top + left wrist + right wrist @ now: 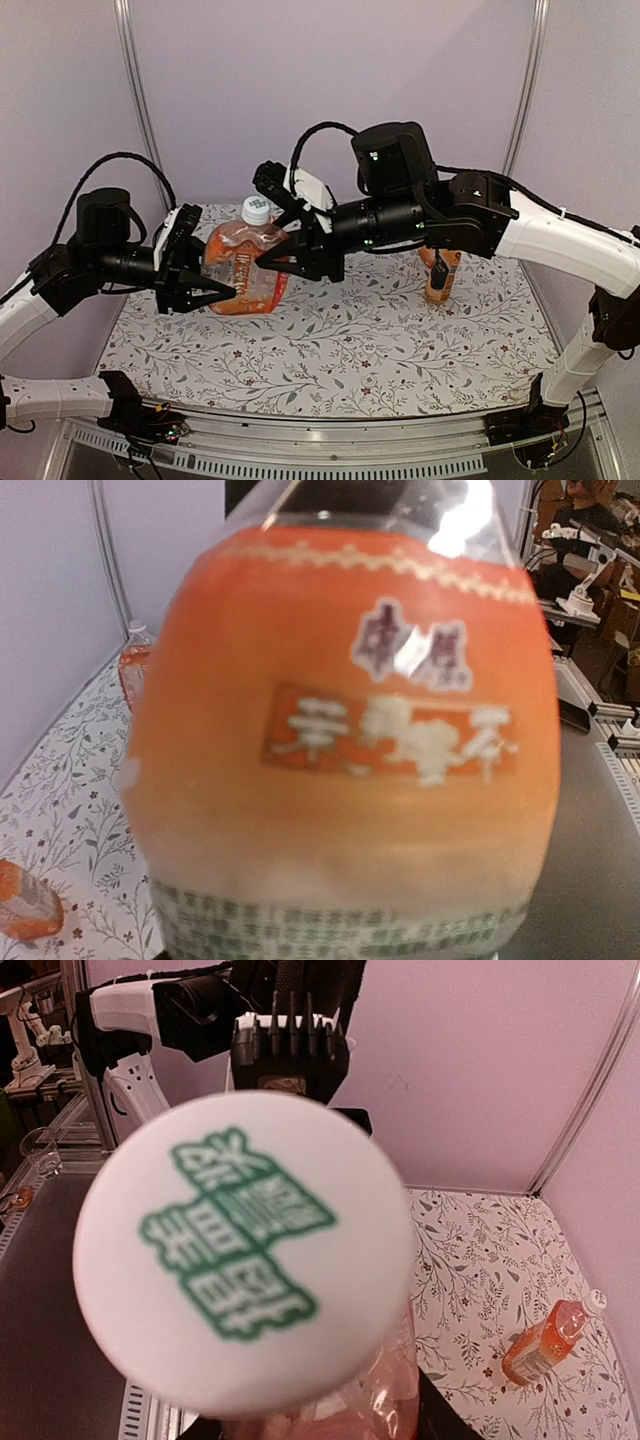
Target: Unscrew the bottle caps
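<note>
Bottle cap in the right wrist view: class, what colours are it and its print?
White bottle cap, green print; right wrist view shows it best.

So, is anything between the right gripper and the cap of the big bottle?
Nothing visible. The cap faces the right wrist camera unblocked, and from above the right gripper sits right at the bottle just below it. Whether its fingers touch is unclear.

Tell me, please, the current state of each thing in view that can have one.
held bottle: gripped, orange label on it.
held bottle's cap: on.
left gripper: around the held bottle's lower body, grip unclear.
right gripper: shut on the held bottle's shoulder.
bottle behind the right arm: standing, top hidden.
corner bottle: cap on.
</note>
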Robot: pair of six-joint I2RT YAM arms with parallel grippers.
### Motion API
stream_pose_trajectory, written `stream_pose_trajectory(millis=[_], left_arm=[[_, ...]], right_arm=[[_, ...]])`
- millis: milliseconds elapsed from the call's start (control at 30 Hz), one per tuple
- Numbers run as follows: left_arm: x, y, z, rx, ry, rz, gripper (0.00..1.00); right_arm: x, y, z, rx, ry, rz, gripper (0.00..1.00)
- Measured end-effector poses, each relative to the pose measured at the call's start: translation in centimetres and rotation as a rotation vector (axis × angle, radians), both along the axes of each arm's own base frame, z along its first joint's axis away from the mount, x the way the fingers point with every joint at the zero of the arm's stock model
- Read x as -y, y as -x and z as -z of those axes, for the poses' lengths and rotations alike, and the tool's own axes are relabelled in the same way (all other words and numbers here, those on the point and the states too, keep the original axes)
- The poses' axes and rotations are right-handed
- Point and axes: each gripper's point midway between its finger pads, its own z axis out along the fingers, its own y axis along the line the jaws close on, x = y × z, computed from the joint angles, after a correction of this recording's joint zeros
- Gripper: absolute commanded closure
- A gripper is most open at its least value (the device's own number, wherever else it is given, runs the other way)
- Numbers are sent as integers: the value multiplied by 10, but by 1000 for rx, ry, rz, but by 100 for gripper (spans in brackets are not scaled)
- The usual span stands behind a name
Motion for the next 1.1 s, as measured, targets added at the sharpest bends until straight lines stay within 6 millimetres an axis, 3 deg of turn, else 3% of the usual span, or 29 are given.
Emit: stream_pose_trajectory(millis=[100,133,267,433,567,667,900,1000,1100], left_arm=[[0,1,-3,9,10,7,78],[1,2,-3,8,11,8,79],[0,-4,-2,-7,6,-30,79],[-11,-30,9,100,-69,-179,80],[-31,-68,14,280,-187,-370,82],[-43,-85,14,429,-281,-462,82],[-53,-99,18,606,-417,-524,82],[-54,-101,21,635,-444,-527,82],[-55,-102,19,657,-453,-533,82]], right_arm=[[0,-2,-1,-16,-7,16,38],[0,-3,-2,-18,-11,24,28],[-1,-7,-2,-26,-18,54,15],[7,-20,5,-58,-5,167,16],[25,-42,-8,-114,-39,352,22],[36,-52,-23,-193,-90,461,24],[29,-65,-47,-324,-163,560,31],[20,-70,-46,-351,-162,583,38],[16,-74,-35,-362,-133,604,38]])
